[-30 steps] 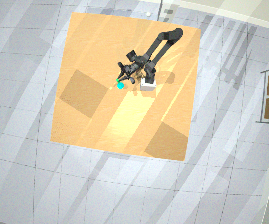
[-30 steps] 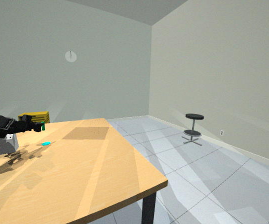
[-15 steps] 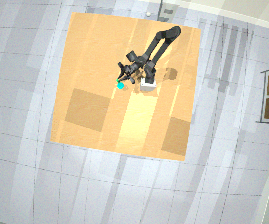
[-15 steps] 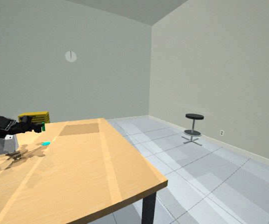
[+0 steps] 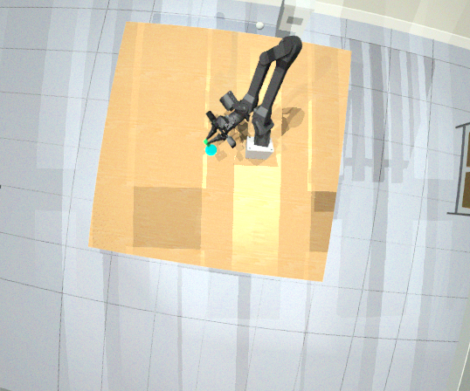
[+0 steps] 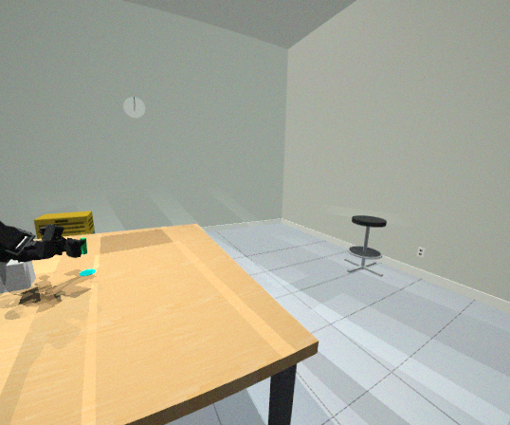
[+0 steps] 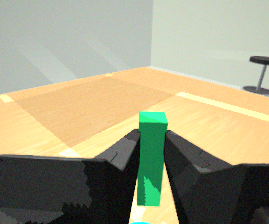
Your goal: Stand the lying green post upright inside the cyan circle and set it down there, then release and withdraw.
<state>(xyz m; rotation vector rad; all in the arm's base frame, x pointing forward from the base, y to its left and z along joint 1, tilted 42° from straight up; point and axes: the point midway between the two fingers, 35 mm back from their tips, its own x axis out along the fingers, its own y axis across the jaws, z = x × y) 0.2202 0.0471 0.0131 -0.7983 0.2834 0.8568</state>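
The green post (image 5: 205, 141) (image 6: 83, 246) (image 7: 151, 160) is upright, or nearly so, between the fingertips of my gripper (image 5: 208, 141) (image 6: 81, 247) (image 7: 151, 136), which is shut on it. In the exterior view the post is held in the air, its lower end above the table. The cyan circle (image 5: 210, 150) (image 6: 87, 272) lies flat on the table. In the top view it shows just below and right of the post. In the wrist view only a thin edge of the circle (image 7: 142, 223) shows at the bottom, below the post.
The wooden table (image 5: 162, 153) (image 6: 186, 323) (image 7: 210, 130) carries the arm's white base (image 5: 259, 152) (image 6: 10, 280), which stands to the right of the circle in the top view. A black stool (image 6: 369, 221) and a yellow cabinet (image 6: 64, 223) stand beyond the table.
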